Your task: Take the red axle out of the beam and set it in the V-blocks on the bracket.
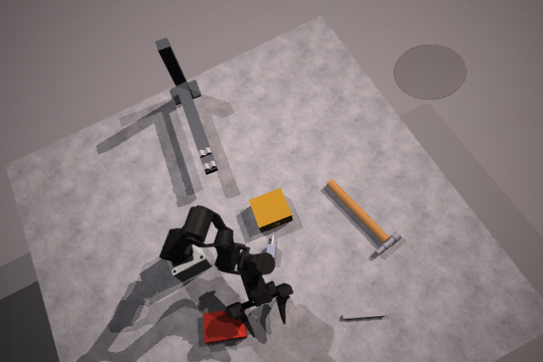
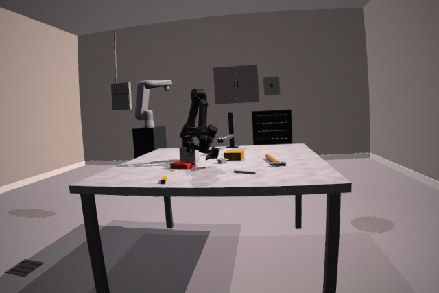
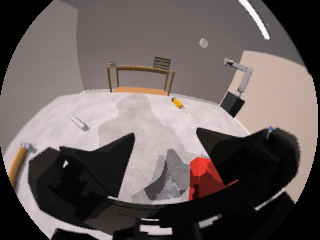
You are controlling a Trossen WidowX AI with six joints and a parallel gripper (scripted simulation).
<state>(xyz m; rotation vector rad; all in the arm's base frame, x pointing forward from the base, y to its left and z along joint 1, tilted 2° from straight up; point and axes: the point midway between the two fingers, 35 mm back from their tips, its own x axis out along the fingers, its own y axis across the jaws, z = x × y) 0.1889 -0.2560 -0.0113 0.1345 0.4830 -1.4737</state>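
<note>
Claw (image 1: pixel 268 329) (image 2: pixel 209 155) (image 3: pixel 166 134) wide open, partly hiding red block (image 1: pixel 216 331) (image 2: pixel 181 165) (image 3: pixel 201 172); axle indistinct.

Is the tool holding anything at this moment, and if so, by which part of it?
Nothing is held: the tool stands open, with the tabletop and part of the red block showing between its fingertips in the wrist view.

Top view looks steeply down on the table (image 1: pixel 302 130) (image 2: pixel 212 190) (image 3: pixel 55 112). Exterior faces its near edge from farther back. Wrist looks closely outward between my fingers; all share the tabletop.
</note>
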